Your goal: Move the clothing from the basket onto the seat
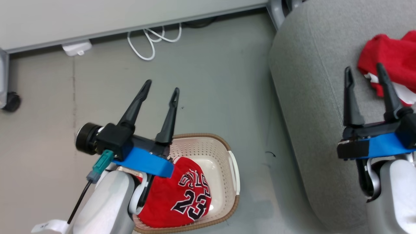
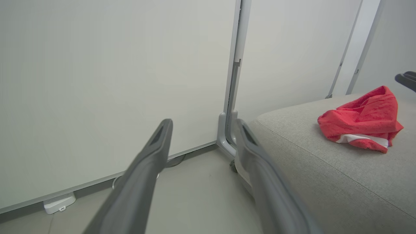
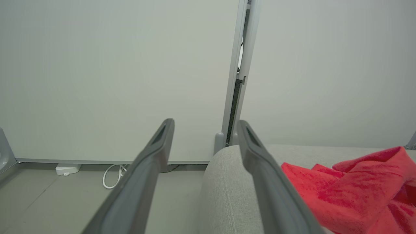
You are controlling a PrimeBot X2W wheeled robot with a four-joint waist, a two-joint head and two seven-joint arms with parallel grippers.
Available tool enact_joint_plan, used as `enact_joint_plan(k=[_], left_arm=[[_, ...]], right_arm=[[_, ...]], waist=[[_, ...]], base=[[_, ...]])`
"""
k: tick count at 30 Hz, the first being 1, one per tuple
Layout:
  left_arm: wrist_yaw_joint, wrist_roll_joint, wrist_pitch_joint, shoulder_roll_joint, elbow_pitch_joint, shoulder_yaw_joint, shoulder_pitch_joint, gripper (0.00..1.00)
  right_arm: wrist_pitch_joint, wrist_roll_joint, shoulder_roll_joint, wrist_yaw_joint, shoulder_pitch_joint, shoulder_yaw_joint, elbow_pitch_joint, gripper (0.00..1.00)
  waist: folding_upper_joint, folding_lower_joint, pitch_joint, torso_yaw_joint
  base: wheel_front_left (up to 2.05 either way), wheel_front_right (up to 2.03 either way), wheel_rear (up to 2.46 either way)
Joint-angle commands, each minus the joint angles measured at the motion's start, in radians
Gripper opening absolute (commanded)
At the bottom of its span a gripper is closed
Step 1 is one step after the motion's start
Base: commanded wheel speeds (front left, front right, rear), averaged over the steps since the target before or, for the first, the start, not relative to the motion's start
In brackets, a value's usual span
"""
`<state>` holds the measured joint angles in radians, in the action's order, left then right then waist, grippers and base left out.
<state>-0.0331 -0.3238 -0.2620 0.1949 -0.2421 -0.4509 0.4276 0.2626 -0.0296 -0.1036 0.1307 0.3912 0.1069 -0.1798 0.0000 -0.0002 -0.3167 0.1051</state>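
A red jersey with the number 23 lies in the cream basket on the floor at the bottom of the head view. My left gripper hovers above the basket's far left corner, open and empty, fingers pointing away. A second red garment with white trim lies crumpled on the grey seat at the right; the same garment shows on the cushion in the left wrist view, and the garment is close in the right wrist view. My right gripper is open over the seat, just left of that garment.
A pale wall panel runs along the back, with a white cable and a white adapter on the floor below it. A black caster sits at the far left. Bare grey floor lies between basket and seat.
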Motion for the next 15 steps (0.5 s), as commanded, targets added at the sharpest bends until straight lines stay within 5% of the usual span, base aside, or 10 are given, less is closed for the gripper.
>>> enact_joint_plan(k=[1,15], left_arm=[[-0.003,0.011,-0.004,-0.004,0.003,0.024,-0.022,1.00],[-0.049,0.074,-0.004,-0.073,0.004,0.203,-0.191,1.00]], right_arm=[[0.003,-0.005,0.004,0.000,-0.027,-0.010,0.005,1.00],[0.003,-0.005,0.045,0.000,-0.194,0.000,0.042,1.00]], waist=[[0.0000,0.0002,0.043,-0.039],[0.0000,0.0002,0.174,-0.128]], base=[[0.00,0.00,0.00],[0.00,0.00,0.00]])
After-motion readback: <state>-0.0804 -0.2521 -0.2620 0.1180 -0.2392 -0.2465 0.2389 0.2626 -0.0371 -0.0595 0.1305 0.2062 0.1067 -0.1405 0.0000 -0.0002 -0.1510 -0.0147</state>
